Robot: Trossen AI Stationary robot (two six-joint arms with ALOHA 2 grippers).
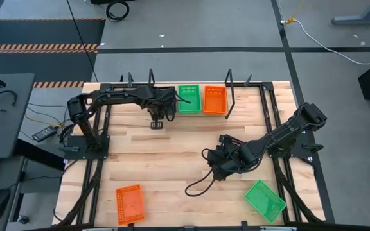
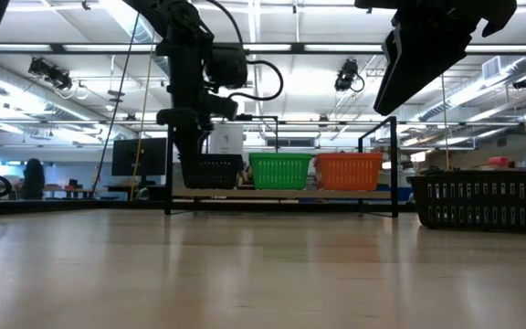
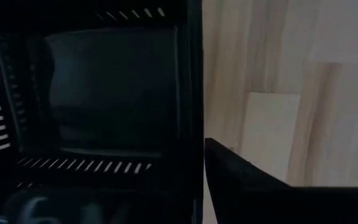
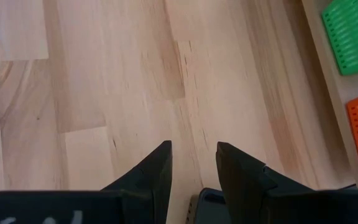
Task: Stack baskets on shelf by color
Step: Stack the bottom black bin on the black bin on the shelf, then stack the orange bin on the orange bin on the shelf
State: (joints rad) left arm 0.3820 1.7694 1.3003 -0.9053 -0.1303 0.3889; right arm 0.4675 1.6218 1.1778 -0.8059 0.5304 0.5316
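The pale butcher-block wooden bench point(image 1: 166, 160) stands on grey floor; the low view looks across it into a wide room with ceiling strip lights. At the upper centre of the high view sits the low pale wood shelf with thin black upright rods point(image 1: 231, 96). On it stand in a row a black plastic mesh basket point(image 2: 210, 171), a green plastic mesh basket point(image 1: 188, 98) and an orange plastic mesh basket point(image 1: 214, 99), all empty as far as shown. Another orange mesh basket point(image 1: 129, 203) lies at lower left, another green mesh basket point(image 1: 265, 199) at lower right, and a black mesh basket point(image 2: 482, 200) sits at the low view's right edge.

The left gripper point(image 1: 169, 102) is over the shelf's black basket, one of its jaws down inside that basket; whether they pinch its wall I cannot tell. The right gripper point(image 4: 192, 163) is at mid-bench, jaws slightly spread, holding nothing.
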